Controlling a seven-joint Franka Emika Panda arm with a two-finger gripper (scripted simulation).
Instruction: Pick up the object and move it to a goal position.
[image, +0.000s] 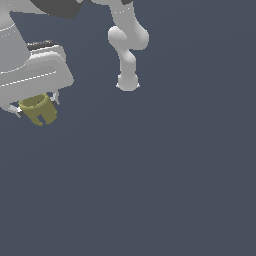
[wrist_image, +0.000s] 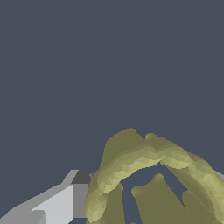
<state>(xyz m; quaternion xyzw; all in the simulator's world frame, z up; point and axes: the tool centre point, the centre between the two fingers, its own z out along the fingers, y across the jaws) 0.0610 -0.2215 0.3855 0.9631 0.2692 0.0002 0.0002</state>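
Note:
The object (image: 39, 110) is a small olive-yellow hollow cylinder with a notched lower edge, at the exterior view's left. It hangs between the fingers of my white gripper (image: 36, 106), which is shut on it and much larger than it. One fingertip (image: 15, 110) shows on its left side and another (image: 55, 97) on its right. In the wrist view the object (wrist_image: 144, 162) fills the lower part as a curved ring wall with notches, and a grey-white finger (wrist_image: 61, 203) lies against its side.
The arm's white base and links (image: 128, 50) stand at the top middle of the exterior view. A plain dark grey-blue floor (image: 160, 175) spreads under everything. No goal marker shows in either view.

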